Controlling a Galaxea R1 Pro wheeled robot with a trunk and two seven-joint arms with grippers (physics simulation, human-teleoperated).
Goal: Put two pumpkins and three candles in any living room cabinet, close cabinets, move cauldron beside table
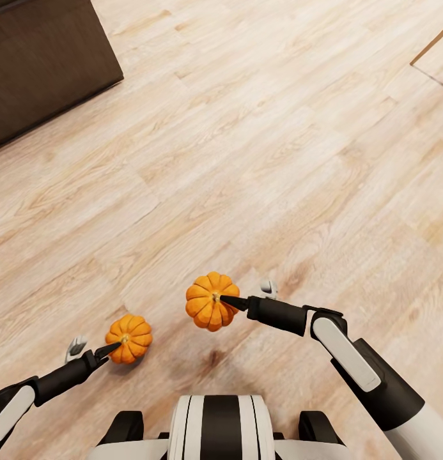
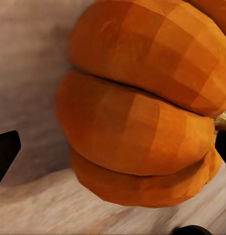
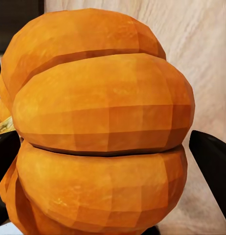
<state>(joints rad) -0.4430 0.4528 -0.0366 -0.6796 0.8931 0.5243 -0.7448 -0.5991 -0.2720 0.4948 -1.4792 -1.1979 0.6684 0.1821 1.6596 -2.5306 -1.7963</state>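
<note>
Presently we carry one pumpkin in each gripper above the wooden floor (image 1: 259, 160): the left gripper (image 1: 109, 349) has its fingers clamped on the smaller-looking pumpkin (image 1: 129, 338), the right gripper (image 1: 233, 301) on the other pumpkin (image 1: 211, 300). We judge both are held for transport to the dark cabinet (image 1: 45, 61) ahead-left, whose contents we cannot see

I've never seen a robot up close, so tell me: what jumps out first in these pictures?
Two bright orange pumpkins, one in each end effector: the left pumpkin is held by the left end effector and the right pumpkin by the right end effector, both above a pale wooden floor. A dark-brown cabinet sits at the far left corner.
</note>
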